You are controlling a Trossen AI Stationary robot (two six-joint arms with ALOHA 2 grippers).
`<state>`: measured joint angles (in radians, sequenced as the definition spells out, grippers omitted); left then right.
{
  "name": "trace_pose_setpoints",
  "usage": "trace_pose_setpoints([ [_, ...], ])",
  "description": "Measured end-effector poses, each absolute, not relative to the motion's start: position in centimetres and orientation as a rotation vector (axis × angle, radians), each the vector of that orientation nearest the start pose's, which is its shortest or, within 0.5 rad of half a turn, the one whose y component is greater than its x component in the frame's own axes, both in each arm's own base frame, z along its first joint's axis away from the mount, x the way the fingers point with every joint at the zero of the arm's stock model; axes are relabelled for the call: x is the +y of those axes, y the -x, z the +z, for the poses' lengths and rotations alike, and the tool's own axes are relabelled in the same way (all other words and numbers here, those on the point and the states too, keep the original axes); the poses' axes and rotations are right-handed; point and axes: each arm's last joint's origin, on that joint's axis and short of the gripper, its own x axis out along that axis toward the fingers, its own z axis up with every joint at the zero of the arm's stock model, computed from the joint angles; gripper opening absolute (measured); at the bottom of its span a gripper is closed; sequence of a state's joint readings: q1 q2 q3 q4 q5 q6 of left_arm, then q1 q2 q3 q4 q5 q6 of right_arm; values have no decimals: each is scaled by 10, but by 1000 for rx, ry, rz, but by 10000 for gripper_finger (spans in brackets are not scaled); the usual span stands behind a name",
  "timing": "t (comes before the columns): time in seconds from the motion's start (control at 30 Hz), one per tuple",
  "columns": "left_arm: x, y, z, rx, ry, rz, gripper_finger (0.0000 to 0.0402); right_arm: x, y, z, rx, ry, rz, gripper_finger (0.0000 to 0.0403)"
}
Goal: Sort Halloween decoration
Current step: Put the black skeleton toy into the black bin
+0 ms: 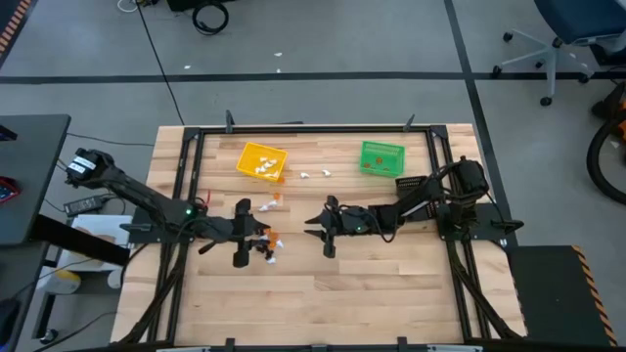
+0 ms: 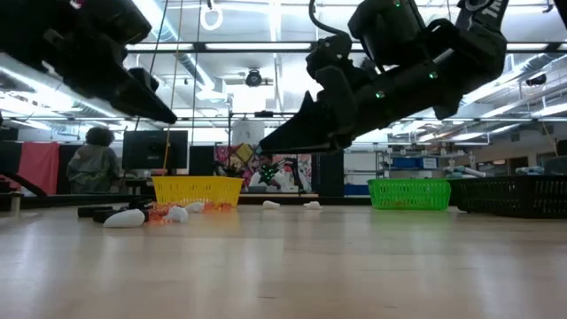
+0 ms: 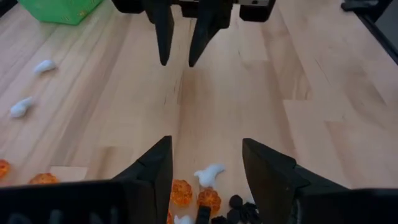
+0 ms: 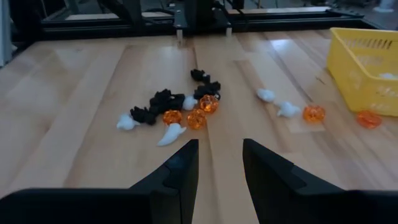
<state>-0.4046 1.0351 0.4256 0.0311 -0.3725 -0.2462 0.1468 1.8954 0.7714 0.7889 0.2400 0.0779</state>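
The Halloween decoration lies as a small pile of white, orange and black trinkets (image 4: 180,112) on the wooden table, left of its middle (image 1: 266,244). My left gripper (image 3: 206,142) hangs open just over the pile's left side. A white trinket (image 3: 208,176), orange ones (image 3: 181,193) and black ones (image 3: 236,202) lie on the table below its fingers. My right gripper (image 4: 219,143) stands open a short way right of the pile (image 1: 311,232), pointing at it with nothing between its fingers. More white trinkets (image 1: 311,174) and orange ones (image 4: 313,113) lie loose near the yellow bin.
A yellow bin (image 1: 262,161) holding white trinkets stands at the far left of the table. A green bin (image 1: 381,156) stands at the far right, with a black bin (image 2: 523,195) beside it. A black frame (image 1: 186,176) edges the table. Bare wood (image 1: 323,303) lies along the near edge.
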Motion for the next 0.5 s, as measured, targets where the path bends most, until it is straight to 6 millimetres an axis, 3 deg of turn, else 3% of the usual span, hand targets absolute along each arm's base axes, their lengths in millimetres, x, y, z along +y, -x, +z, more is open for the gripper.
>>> trace_pose_setpoints([
  [0.1, -71, -189, 194, 552, 14, 32, 169, 45, -351, 127, 322, 0, -125, 130],
  [0.5, -68, -184, 187, 632, 75, 98, 169, 49, -351, 127, 317, 2, -114, 130],
])
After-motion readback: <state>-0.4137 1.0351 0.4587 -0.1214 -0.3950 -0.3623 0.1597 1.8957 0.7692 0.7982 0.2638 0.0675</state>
